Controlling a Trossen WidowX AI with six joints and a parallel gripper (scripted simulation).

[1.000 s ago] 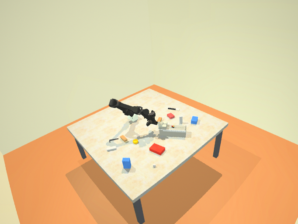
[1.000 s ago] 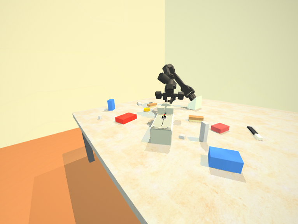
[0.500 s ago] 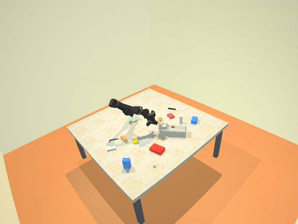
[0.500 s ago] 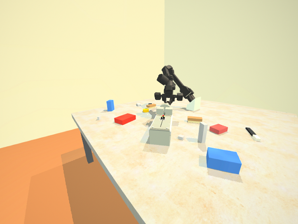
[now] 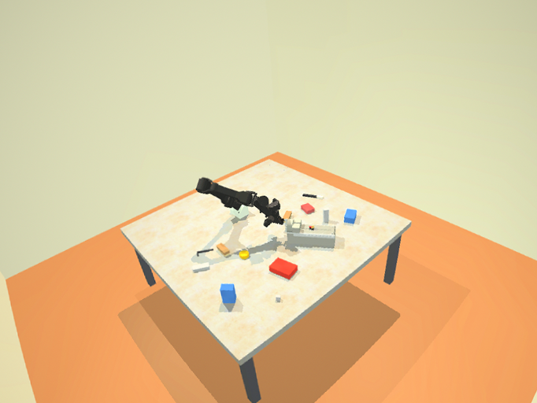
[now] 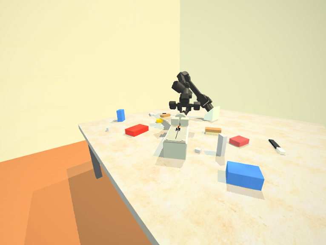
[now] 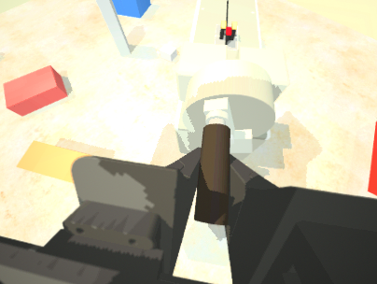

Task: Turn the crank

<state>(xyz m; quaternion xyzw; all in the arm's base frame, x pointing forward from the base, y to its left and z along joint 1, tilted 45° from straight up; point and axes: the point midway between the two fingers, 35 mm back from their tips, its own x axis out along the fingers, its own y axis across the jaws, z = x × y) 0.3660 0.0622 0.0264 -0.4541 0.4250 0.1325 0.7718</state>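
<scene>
The pale grey machine (image 5: 311,241) (image 6: 175,149) (image 7: 229,84) stands on the table, with a round crank drum at the end facing the arm. My gripper (image 5: 283,221) (image 6: 182,113) (image 7: 210,154) is shut on the dark brown crank handle (image 7: 212,205), which sticks out from the drum between the fingers. The slide's red pointer (image 5: 311,228) (image 6: 178,126) (image 7: 229,31) is by the slot in the machine's top, close to the drum end. In the wrist view, the brass marks (image 7: 223,24) show on both sides, slightly beyond the pointer. Exact level cannot be told.
An upright grey block (image 5: 325,215) (image 6: 221,145) (image 7: 114,25), a blue block (image 5: 349,216) (image 6: 244,175) and a flat red block (image 5: 307,208) (image 6: 239,141) (image 7: 34,91) stand on one side. A larger red block (image 5: 283,268) (image 6: 136,130) lies on the other side.
</scene>
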